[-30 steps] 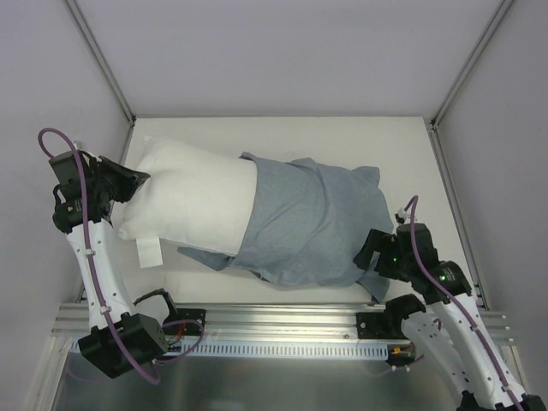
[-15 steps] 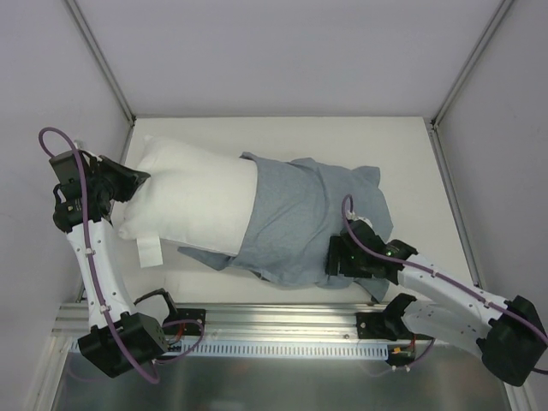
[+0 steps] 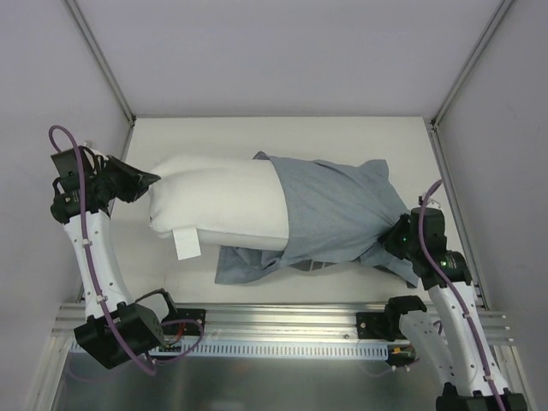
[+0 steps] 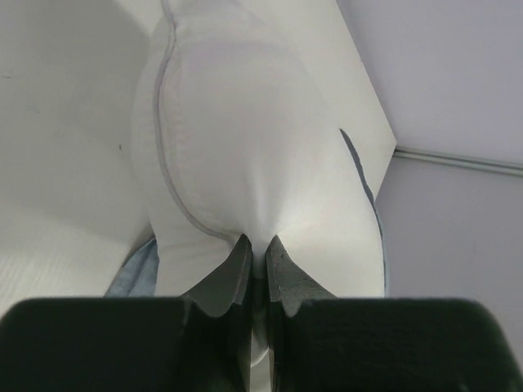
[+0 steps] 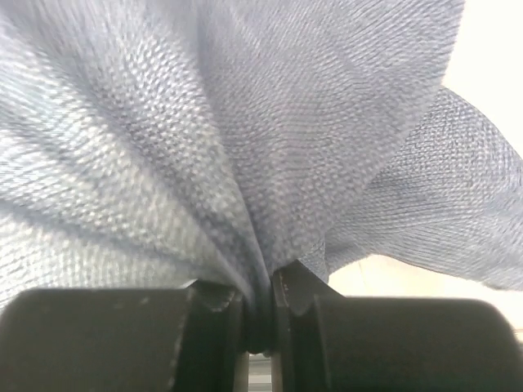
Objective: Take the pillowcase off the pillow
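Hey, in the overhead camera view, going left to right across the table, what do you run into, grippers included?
left gripper, pinching the pillow's end → pillow → pillowcase, covering the pillow's right part → right gripper, shut on bunched pillowcase fabric

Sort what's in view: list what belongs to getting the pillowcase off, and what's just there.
In the job:
pillowcase
pillow
left gripper, shut on the pillow's end
right gripper, shut on bunched pillowcase fabric

Just there:
table
metal rail along the near edge
walls
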`<state>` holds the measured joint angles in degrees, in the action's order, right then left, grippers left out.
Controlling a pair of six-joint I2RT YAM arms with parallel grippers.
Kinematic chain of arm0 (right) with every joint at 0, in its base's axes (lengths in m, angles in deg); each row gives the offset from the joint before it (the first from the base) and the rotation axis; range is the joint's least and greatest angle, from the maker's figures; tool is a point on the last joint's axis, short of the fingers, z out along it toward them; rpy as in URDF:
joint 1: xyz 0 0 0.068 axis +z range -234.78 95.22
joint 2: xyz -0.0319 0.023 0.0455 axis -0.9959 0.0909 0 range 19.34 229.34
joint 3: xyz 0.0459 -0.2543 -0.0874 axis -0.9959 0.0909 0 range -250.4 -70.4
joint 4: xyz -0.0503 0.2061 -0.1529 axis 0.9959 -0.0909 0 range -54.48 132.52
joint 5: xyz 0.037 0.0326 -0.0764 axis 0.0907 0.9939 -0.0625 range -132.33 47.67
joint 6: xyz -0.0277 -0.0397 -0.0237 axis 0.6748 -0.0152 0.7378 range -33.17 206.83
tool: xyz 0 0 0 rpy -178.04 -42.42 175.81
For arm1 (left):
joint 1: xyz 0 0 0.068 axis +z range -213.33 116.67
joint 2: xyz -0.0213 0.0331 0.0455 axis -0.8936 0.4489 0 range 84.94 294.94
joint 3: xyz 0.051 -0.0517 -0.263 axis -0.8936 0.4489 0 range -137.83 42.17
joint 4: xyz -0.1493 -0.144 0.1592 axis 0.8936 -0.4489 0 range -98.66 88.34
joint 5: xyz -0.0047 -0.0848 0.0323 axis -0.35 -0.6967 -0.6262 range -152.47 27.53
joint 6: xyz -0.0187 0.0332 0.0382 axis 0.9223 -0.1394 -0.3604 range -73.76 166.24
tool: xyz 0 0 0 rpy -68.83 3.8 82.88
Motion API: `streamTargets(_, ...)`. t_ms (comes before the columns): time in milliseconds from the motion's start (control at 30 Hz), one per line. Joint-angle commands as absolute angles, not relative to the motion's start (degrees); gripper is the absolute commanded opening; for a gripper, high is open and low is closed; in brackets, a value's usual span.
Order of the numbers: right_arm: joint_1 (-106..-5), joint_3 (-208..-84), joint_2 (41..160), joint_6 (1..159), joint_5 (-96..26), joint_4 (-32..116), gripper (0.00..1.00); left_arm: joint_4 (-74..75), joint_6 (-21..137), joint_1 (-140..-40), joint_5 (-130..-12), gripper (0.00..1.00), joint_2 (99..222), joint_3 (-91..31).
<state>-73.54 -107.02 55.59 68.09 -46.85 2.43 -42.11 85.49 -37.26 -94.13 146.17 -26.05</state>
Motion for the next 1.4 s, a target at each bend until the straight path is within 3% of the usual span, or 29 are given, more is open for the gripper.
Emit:
streamTargets(0, -83.1, -112.1, 54.8, 72.1, -51.4, -5.5, 0.01, -33.6, 86.2, -30.7, -91.4, 0.0, 145.8, -32.2)
streamTargets(400, -86.5, -116.8, 57.0, 71.6, -55.9, -5.2, 0.01, -33.6, 84.6, -28.3, -93.7, 0.0, 147.3, -30.2)
streamTargets(900, -90.9, -109.1, 60.1, 69.0, -44.0, 0.4, 0.16, -33.2, 85.2, -28.3, -92.2, 0.0, 149.7, -28.3)
streamTargets(1033, -90.9, -108.4, 59.9, 69.0, -43.7, 1.3, 0.12, -33.2, 84.6, -28.3, -92.2, 0.0, 149.4, -28.5)
streamTargets(1100, -90.8, -108.3, 59.7, 69.3, -43.6, 1.3, 0.14, -33.2, 84.6, -28.3, -92.3, 0.0, 149.5, -28.6)
streamTargets(1133, -90.9, -108.5, 59.6, 69.5, -43.3, 1.3, 0.21, -33.2, 84.6, -28.3, -92.4, 0.0, 149.6, -28.6)
streamTargets(1167, -90.9, -108.5, 59.5, 69.6, -43.0, 1.2, 0.15, -33.2, 84.7, -28.3, -92.5, 0.0, 149.6, -28.6)
streamTargets(1200, -90.9, -108.6, 59.4, 69.9, -43.0, 1.2, 0.01, -33.1, 84.8, -28.3, -92.7, 0.0, 149.5, -28.6)
streamTargets(1367, -90.9, -108.8, 56.9, 69.3, -46.3, 2.0, 0.01, -33.2, 84.6, -28.4, -92.5, 0.0, 149.4, -28.3)
